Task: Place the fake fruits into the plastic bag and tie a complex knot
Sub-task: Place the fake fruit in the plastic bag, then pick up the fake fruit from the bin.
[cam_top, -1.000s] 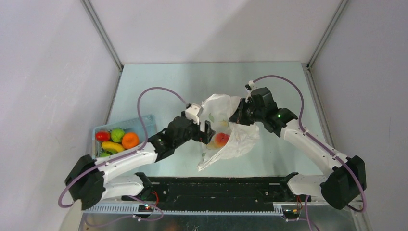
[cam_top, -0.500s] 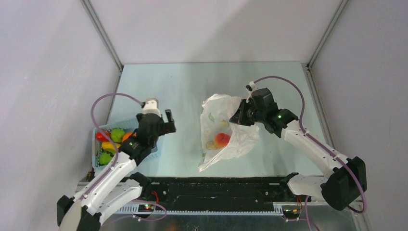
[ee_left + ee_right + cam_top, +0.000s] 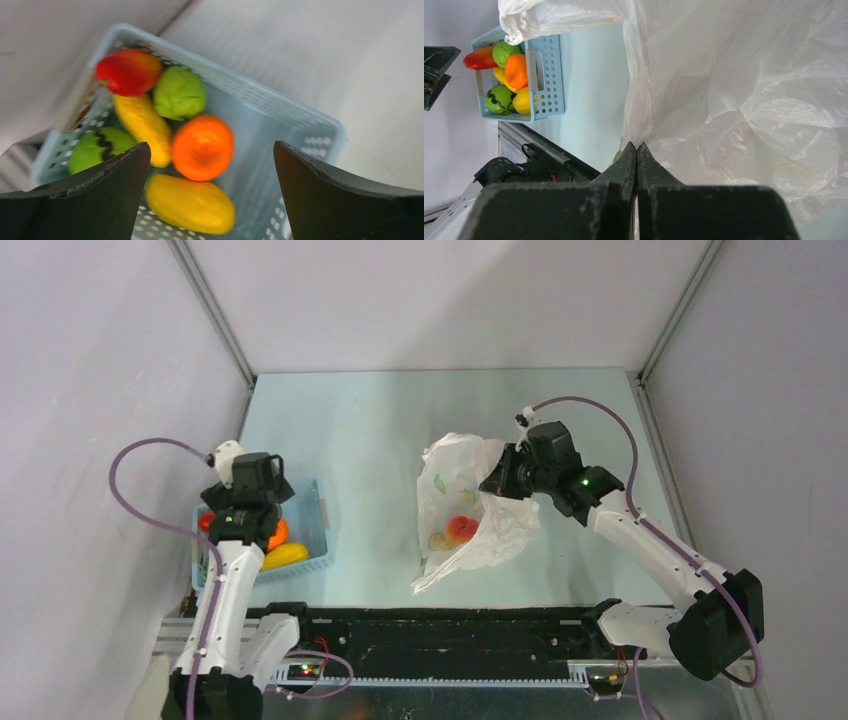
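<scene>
The plastic bag (image 3: pixel 470 502) lies mid-table with its mouth held up, and a peach-red fruit (image 3: pixel 461 530) sits inside it. My right gripper (image 3: pixel 492 486) is shut on the bag's rim; in the right wrist view the closed tips (image 3: pixel 636 148) pinch the white film (image 3: pixel 734 100). My left gripper (image 3: pixel 246 528) is open and empty above the light blue basket (image 3: pixel 312 530). Between its fingers I see an orange fruit (image 3: pixel 202 146), a yellow oval fruit (image 3: pixel 190 202), a long yellow one (image 3: pixel 142 122), a red one (image 3: pixel 129 71) and two green ones (image 3: pixel 179 92). No knot shows.
The basket (image 3: pixel 280 102) stands at the table's left edge against the grey wall; it also shows in the right wrist view (image 3: pixel 544 75). The black rail (image 3: pixel 450 630) runs along the near edge. Grey walls close in the table on three sides.
My left arm has swung away from the bag, leftward to above the basket, with its jaws open. The peach-red fruit stays in the bag. My right gripper has kept its hold.
</scene>
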Controlling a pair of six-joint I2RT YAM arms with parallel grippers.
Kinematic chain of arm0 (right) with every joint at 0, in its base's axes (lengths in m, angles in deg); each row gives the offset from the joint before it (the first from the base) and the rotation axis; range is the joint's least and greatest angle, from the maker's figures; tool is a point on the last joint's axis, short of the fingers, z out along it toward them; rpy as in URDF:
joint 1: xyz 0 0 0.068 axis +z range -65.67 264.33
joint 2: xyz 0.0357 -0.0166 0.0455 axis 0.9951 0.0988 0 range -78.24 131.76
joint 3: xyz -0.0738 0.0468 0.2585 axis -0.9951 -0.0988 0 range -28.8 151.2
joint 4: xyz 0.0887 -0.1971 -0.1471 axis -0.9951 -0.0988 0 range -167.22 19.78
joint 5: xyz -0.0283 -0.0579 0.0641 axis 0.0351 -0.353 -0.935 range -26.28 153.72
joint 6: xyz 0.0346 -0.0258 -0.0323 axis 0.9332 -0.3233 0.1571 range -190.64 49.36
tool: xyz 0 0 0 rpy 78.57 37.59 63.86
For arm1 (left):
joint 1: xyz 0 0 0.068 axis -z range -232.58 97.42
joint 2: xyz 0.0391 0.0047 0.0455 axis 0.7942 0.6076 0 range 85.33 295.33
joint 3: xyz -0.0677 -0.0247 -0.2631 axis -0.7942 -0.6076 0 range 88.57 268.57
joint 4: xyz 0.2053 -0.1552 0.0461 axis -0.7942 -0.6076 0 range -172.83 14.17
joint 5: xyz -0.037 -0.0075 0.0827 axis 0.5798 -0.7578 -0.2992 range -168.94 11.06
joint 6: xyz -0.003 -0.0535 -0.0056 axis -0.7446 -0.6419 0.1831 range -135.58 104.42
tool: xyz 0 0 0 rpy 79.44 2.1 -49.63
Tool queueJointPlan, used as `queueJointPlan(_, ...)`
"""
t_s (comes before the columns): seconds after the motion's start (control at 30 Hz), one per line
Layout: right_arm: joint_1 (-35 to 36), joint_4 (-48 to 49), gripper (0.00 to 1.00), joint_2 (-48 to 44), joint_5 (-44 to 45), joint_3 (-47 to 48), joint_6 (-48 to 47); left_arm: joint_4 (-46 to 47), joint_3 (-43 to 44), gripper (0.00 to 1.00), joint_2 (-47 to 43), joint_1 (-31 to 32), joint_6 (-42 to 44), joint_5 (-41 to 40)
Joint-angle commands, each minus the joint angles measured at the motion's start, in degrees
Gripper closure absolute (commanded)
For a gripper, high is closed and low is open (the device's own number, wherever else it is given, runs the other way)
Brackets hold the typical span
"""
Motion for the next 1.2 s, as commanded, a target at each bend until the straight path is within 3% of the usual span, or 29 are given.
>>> queueJointPlan(0.0,-0.7,0.9,1.00,-2.2,-1.0,-0.2,-1.2,-1.2,2.9,0.01,0.9,-9.6,2.7,-2.9)
queueJointPlan(0.33,-1.3,1.0,1.00,-3.1,-2.6,-0.2,-1.7,3.4,0.0,0.01,1.4,-25.5,4.7,1.3)
queueJointPlan(0.57,-1.5,1.0,1.00,-4.0,-2.4,-0.2,-1.4,5.6,-1.0,0.05,5.3,-31.8,3.0,6.6)
queueJointPlan(0.73,-1.6,1.1,1.00,-3.8,-2.8,-0.2,-1.8,6.5,0.3,0.13,7.9,-33.5,3.1,7.1)
queueJointPlan(1.17,-1.9,2.9,1.00,-1.6,-4.2,-0.1,-1.5,8.5,3.8,0.17,16.9,-36.8,2.5,9.8)
